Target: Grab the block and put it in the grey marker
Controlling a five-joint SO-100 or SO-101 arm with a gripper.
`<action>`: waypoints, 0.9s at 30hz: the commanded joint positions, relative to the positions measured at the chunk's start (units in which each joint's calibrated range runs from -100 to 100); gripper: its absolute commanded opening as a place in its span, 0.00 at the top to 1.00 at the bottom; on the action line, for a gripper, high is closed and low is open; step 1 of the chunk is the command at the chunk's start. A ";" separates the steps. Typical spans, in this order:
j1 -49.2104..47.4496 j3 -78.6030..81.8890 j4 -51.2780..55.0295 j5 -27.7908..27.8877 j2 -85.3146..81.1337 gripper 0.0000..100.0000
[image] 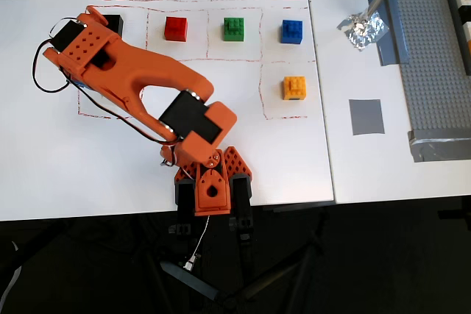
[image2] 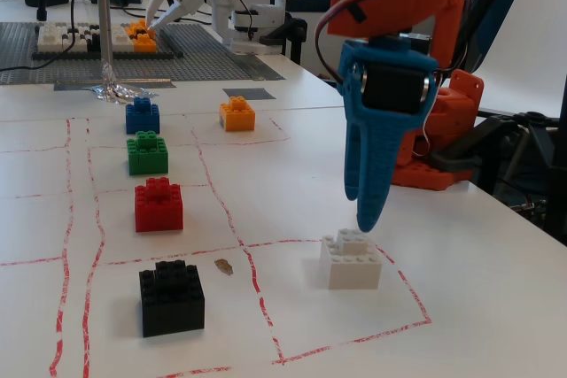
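The white block (image2: 352,259) stands inside a red-lined square on the white table in the fixed view. In the overhead view my orange arm (image: 125,71) hides it. My gripper (image2: 368,219) has blue fingers that point straight down. The tips are just above the block's top studs, and the jaws are wide apart with nothing in them. The grey marker (image: 366,117) is a flat dark-grey square far to the right in the overhead view. In the fixed view the grey marker (image2: 248,93) lies behind the orange brick (image2: 236,114).
A black brick (image2: 171,297), red brick (image: 176,29), green brick (image: 234,29), blue brick (image: 292,31) and the orange brick (image: 294,87) sit in red-lined cells. Crumpled foil (image: 363,31) around a pole, a grey tape strip (image: 394,34) and a studded baseplate (image: 434,56) are at the right.
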 commanded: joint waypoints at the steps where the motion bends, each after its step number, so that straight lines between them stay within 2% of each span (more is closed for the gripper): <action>1: -0.26 -2.60 -1.13 0.83 -0.92 0.71; 20: 1.50 -5.32 -4.32 -0.20 11.66 0.70; 25: 1.32 -5.50 -6.60 -0.44 13.64 0.73; 27: 1.15 -5.32 -8.32 -0.05 13.99 0.77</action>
